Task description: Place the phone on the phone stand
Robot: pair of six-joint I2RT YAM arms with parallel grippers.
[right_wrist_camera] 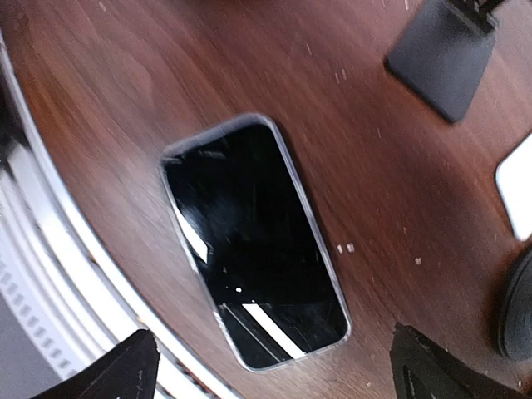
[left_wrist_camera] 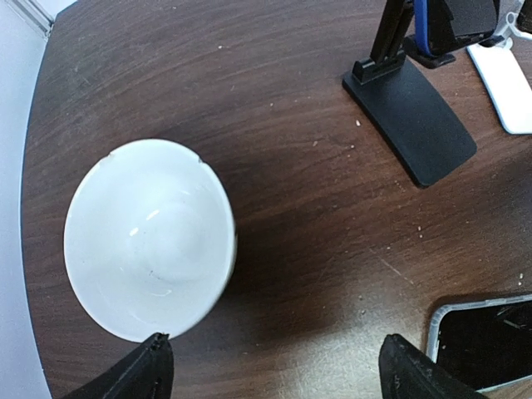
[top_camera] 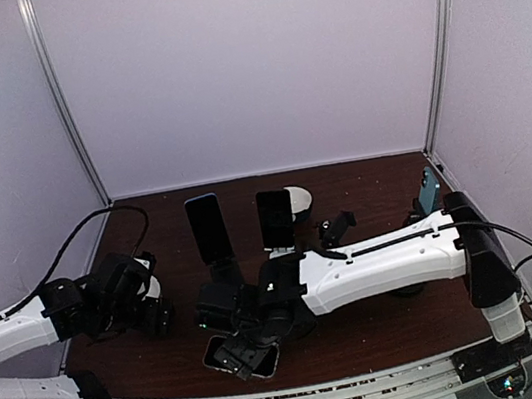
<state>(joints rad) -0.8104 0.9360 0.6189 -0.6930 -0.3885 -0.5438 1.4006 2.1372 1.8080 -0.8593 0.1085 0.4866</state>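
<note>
Mostly a grasp risk: phone flat at the counter's near edge

Right end effector [right_wrist_camera: 278, 370] hangs over the phone [right_wrist_camera: 253, 245], spread wide. The fingertips [right_wrist_camera: 125, 366] are well apart and nothing is between them, so no contact yet. The phone lies face up, flat on the counter [right_wrist_camera: 150, 75] and close to the near rim, skewed relative to the line between the two tips.

What could bite from here, as I judge it:
- Thin slab lying flat gives the tips little side wall to catch. Coming down short means closing on air or sliding over the glass
- The skew means closing as-is would likely hit corners instead of the long sides, and the phone twists or squirts out
- Any shove toward the rim could send it off the counter
- The forearm reaches across in front of two upright phones [top_camera: 208, 227]. A careless lift or swing could clip them or the black phone stand [right_wrist_camera: 445, 54]
- I can't tell from these views which stand is the free one, so a wrong target is possible

Left end effector [left_wrist_camera: 278, 370] is also spread wide and holds nothing. It hovers just beside a white bowl [left_wrist_camera: 150, 237], and the phone's corner shows at the lower right of its wrist view. It sits close enough to the right arm's workspace that a collision needs watching — best it does not move while the right one picks
</note>
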